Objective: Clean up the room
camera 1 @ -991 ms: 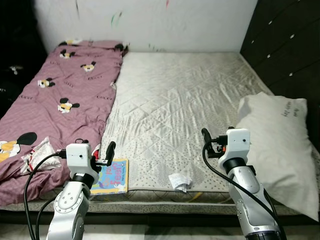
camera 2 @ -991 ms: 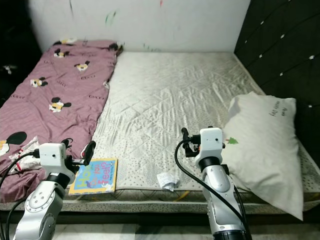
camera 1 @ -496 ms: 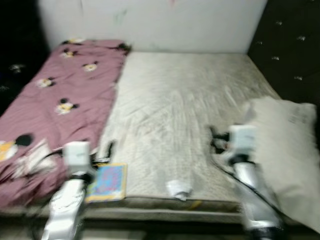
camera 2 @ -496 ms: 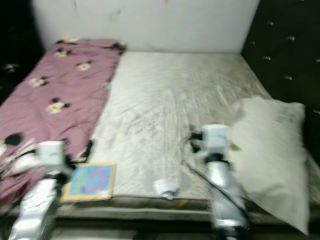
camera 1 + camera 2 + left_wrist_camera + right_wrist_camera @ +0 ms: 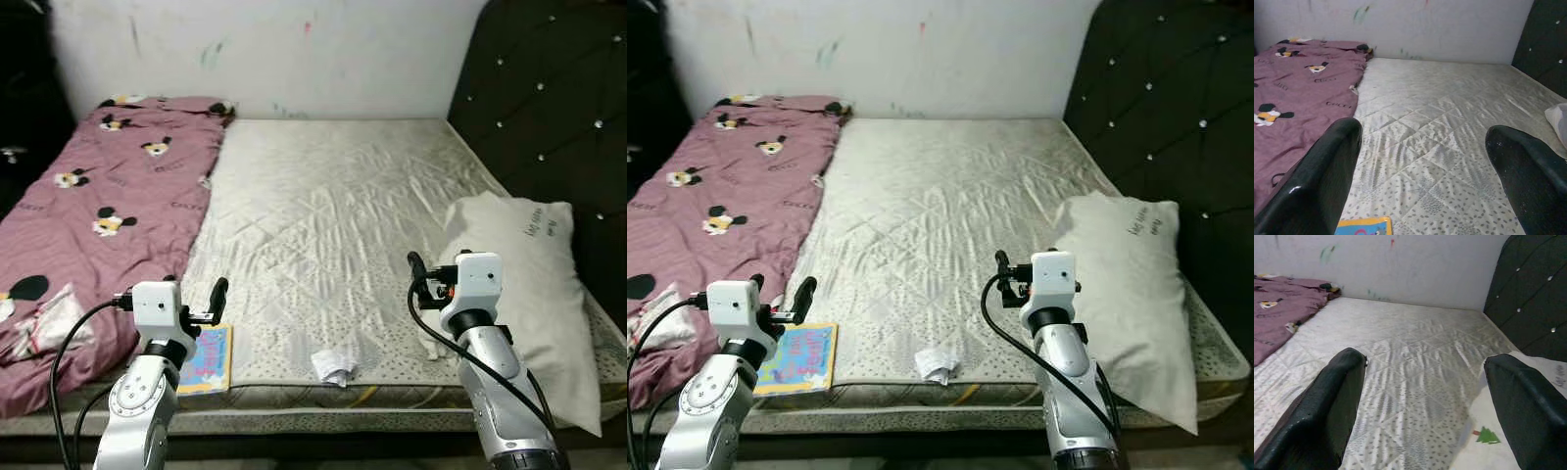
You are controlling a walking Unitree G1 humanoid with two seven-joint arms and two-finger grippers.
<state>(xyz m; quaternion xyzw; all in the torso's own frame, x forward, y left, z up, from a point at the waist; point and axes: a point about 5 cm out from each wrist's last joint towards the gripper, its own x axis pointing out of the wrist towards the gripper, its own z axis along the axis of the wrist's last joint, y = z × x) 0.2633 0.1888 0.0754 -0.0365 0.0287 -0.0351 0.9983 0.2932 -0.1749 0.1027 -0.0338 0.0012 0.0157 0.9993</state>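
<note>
The work surface is a bare quilted mattress (image 5: 333, 215), pale grey with a dotted band along its near edge, bounded at the far side by a white wall (image 5: 294, 49) carrying faint coloured marks and at the robot's right by a dark tufted headboard (image 5: 558, 108). A mauve blanket (image 5: 88, 215) printed with cartoon mouse figures covers the left portion of the bed up to the wall. A white pillow (image 5: 529, 294) with small dark lettering lies along the right side, against the headboard, and overhangs the near edge of the mattress. Near the front edge lie three loose items: a children's book (image 5: 206, 357) with a bright blue and yellow cover, just beside the blanket's border; a crumpled white paper (image 5: 335, 366), well apart from the book and between the two arms; and a crumpled white wrapper (image 5: 44, 318) with red markings, resting on the blanket at the left. The left gripper (image 5: 1425, 171) hovers above the book end of the mattress with its fingers spread wide and nothing between them. The right gripper (image 5: 1425, 406) hovers near the pillow's inner edge, likewise spread wide and empty. The book is partly covered by the left arm in the head views. The area left of the bed is too dark to resolve.
</note>
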